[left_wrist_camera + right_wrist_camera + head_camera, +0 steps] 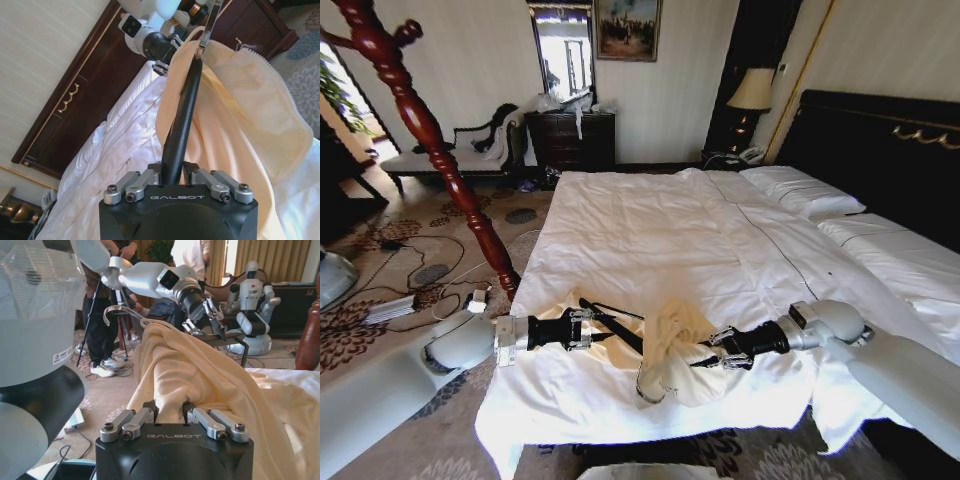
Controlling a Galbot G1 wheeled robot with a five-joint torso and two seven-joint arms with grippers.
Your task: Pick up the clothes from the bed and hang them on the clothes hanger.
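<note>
The cream-yellow clothes (672, 352) lie bunched near the foot edge of the white bed (650, 225). My left gripper (588, 330) is shut on one arm of the black clothes hanger (617, 329), which reaches into the garment. In the left wrist view the hanger (183, 112) runs from my gripper (171, 176) in front of the clothes (240, 120), its silver hook (210, 20) at the far end. My right gripper (716, 350) is shut on a fold of the clothes (200, 372), pinched at the gripper (170, 414). The hook (116, 313) sticks out past the fabric.
A carved red-brown wooden stand (425, 135) leans up left of the bed. Cables and a power strip (390, 308) litter the patterned carpet. The black headboard (880, 140) and pillows (805, 195) are at the right. Another robot (252, 300) and standing people are beyond the bed's foot.
</note>
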